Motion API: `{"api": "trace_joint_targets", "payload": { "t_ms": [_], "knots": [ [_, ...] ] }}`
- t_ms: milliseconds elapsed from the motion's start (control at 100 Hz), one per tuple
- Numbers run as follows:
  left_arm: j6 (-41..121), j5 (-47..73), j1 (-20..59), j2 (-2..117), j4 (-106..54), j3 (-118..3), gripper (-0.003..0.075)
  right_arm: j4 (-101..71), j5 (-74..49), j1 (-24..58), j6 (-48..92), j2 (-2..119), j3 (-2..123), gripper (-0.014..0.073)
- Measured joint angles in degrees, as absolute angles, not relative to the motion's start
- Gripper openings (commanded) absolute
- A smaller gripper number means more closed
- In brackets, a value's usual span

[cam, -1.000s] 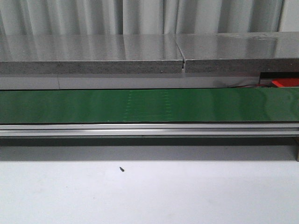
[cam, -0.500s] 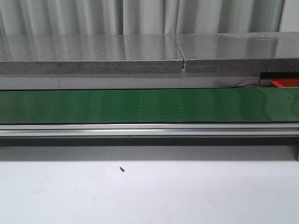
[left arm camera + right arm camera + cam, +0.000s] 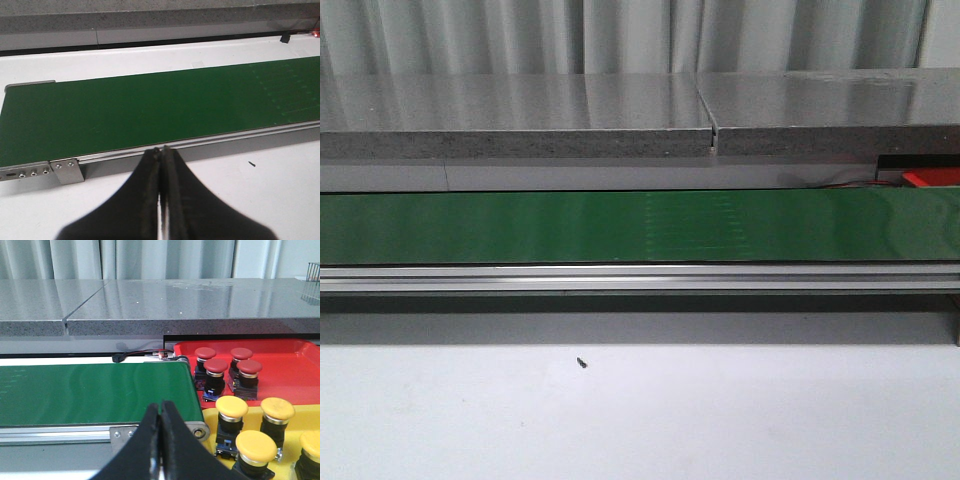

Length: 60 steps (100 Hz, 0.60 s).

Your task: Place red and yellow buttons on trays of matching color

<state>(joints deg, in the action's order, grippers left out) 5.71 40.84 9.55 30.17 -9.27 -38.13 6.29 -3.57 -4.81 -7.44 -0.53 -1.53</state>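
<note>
Green belt bare | red tray: red buttons | yellow tray: yellow buttons | both claws closed, empty

Not much of the robot shows here, just the two tools from the wrist cams. The left tool is plain matte black: two smooth fingers that start wide at the base and taper up to thin tips. The right tool looks identical, same matte black, same curved wedge shape. No screws, cables or markings visible on either one.
</note>
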Motion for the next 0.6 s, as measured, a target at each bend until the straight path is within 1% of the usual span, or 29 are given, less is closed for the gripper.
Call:
{"api": "trace_joint_targets", "payload": {
  "t_ms": [410,520,600],
  "knots": [
    [5.7,40.8,9.6,29.9,-9.1,-38.1,-0.0019,6.3,-3.6,-4.8,-7.4,-0.5,-1.5,-0.0066],
    [5.0,40.1,7.6,28.2,-6.5,-37.6,-0.0019,6.3,-3.6,-4.8,-7.4,-0.5,-1.5,-0.0066],
    [4.4,35.6,5.6,26.3,-5.2,-35.1,-0.0019,6.3,-3.6,-4.8,-7.4,-0.5,-1.5,-0.0066]
  ]
}}
